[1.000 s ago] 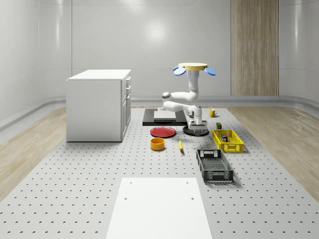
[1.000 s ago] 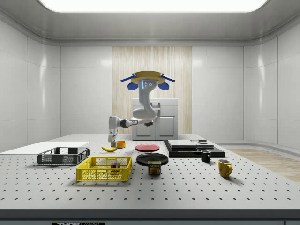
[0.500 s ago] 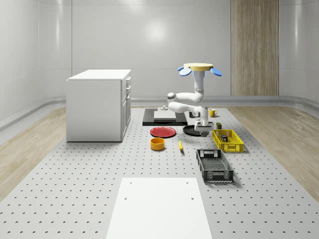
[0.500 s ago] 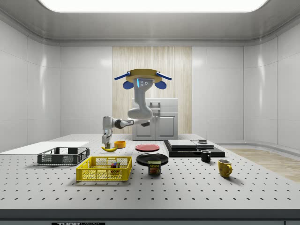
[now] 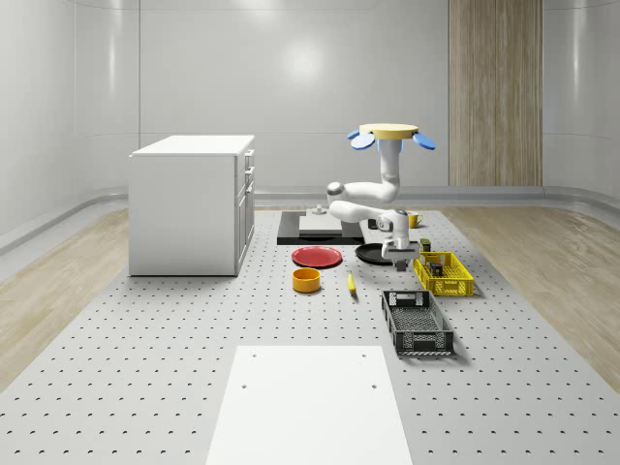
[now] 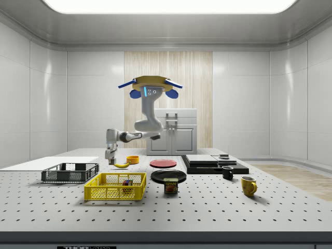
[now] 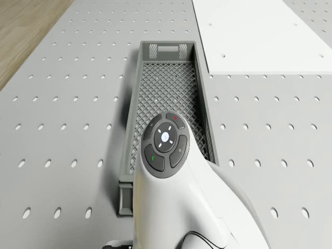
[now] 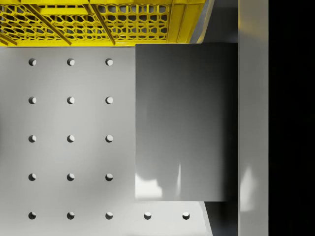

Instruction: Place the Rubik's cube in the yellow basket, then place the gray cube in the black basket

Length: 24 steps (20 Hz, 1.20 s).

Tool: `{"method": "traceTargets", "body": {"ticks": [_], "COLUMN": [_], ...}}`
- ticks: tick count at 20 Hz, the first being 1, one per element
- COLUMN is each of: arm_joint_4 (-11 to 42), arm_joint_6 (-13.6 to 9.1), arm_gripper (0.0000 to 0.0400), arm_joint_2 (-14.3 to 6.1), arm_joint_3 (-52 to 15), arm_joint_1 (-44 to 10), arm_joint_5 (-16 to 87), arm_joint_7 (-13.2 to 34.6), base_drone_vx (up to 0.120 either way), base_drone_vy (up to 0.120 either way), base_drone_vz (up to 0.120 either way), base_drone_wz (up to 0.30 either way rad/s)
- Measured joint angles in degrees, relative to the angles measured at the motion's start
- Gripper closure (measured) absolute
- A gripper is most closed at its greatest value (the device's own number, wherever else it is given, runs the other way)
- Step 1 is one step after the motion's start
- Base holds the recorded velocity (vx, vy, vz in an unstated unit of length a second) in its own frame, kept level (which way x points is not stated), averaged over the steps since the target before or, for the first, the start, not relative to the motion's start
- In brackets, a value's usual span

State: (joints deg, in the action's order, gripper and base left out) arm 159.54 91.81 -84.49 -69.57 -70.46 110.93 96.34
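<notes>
- Gripper (image 5: 396, 254) clamped on gray cube (image 8: 184, 120), centre-right in whole-scene view, between yellow basket (image 5: 443, 273) and black basket (image 5: 417, 322); drone (image 5: 392, 135) hovering above.
- Risk: early release, cube landing short of black basket's near rim.

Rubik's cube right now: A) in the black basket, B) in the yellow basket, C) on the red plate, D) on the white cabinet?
B: in the side view the Rubik's cube sits inside the yellow basket, seen through its lattice wall, while the black basket stands apart toward that view's left.
</notes>
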Motion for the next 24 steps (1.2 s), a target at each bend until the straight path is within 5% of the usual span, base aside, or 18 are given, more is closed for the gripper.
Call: {"method": "traceTargets", "body": {"ticks": [24], "arm_joint_4": [0.0], "arm_joint_6": [0.5], "arm_gripper": [0.015], "arm_joint_2": [-0.5], "arm_joint_3": [-0.1], "arm_joint_1": [-0.2], "arm_joint_5": [-0.2], "arm_joint_7": [0.2], "base_drone_vx": [0.12], "base_drone_vy": [0.0], "base_drone_vz": [0.0], "base_drone_wz": [0.0]}}
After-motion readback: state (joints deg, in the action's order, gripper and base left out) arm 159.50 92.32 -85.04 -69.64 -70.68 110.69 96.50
